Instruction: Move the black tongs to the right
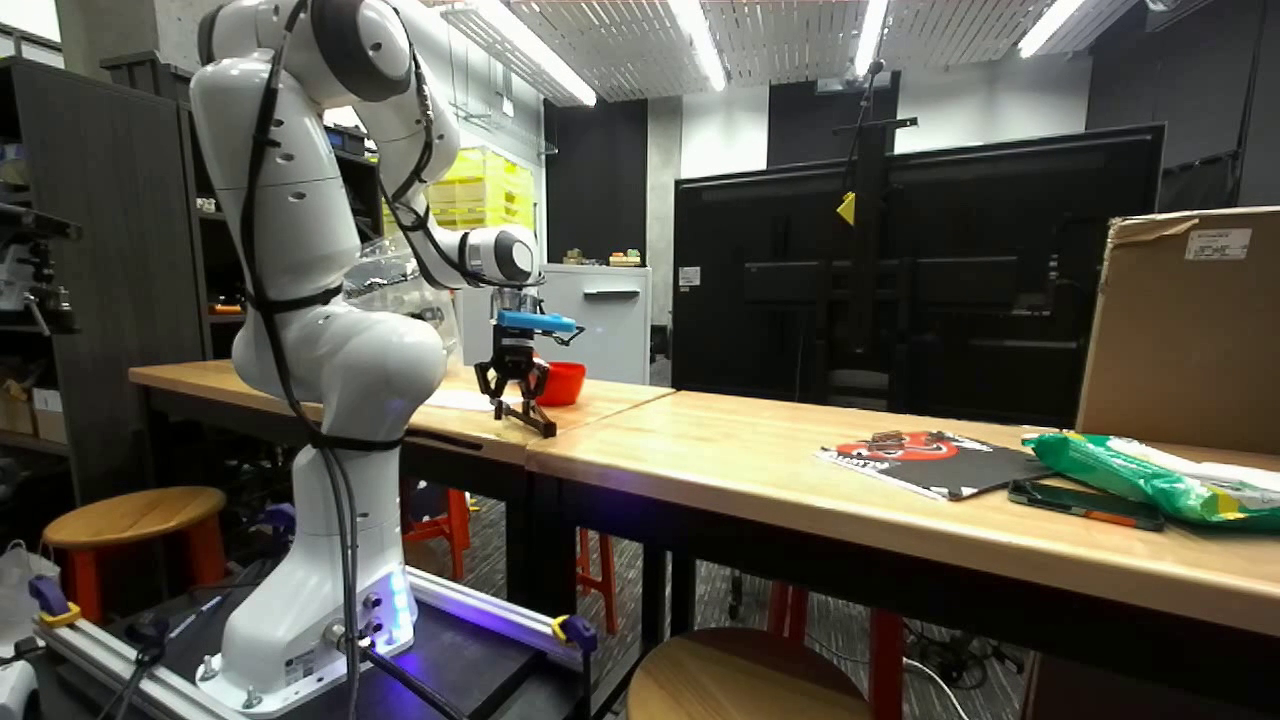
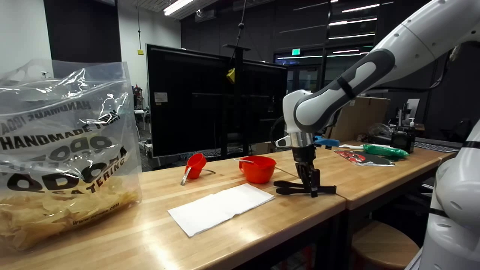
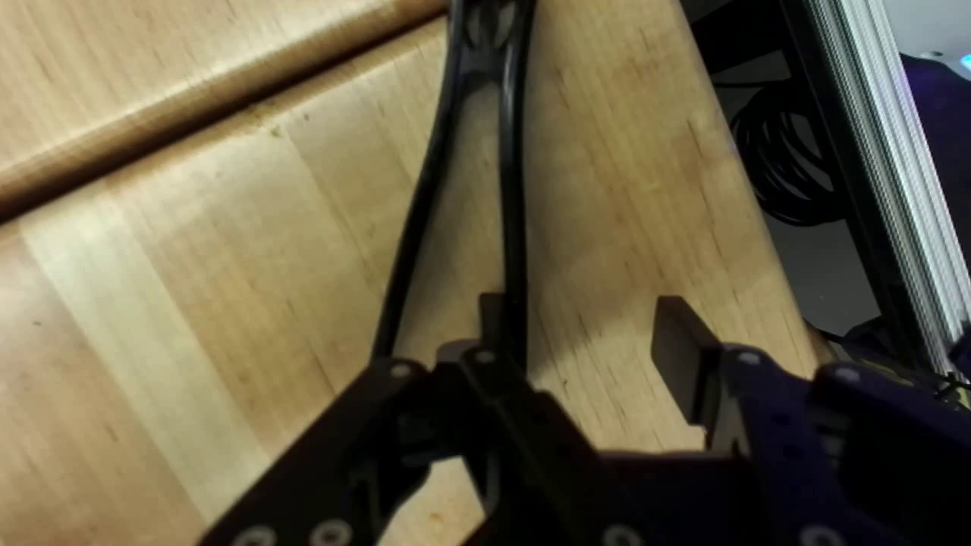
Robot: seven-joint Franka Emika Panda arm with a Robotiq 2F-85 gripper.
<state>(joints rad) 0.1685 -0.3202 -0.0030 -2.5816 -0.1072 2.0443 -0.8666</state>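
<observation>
The black tongs (image 3: 512, 174) lie on the wooden table near its edge. The wrist view shows their joined end at the top and two arms spreading down. In the exterior views the tongs (image 1: 537, 422) (image 2: 288, 188) lie below my gripper (image 1: 516, 398) (image 2: 312, 187). In the wrist view my gripper (image 3: 586, 326) is open. One tong arm passes between the fingers, right beside the left finger, with a gap to the right finger. The other tong arm is outside the left finger. The tongs' far ends are hidden behind the gripper in the wrist view.
A red bowl (image 2: 259, 171) with a handle stands behind the tongs, and a small red cup (image 2: 196, 162) farther off. A white napkin (image 2: 221, 209) and a chip bag (image 2: 67, 161) are nearby. A table seam (image 3: 190, 136) runs beside the tongs. A magazine (image 1: 930, 462) and green bag (image 1: 1130, 470) lie farther along.
</observation>
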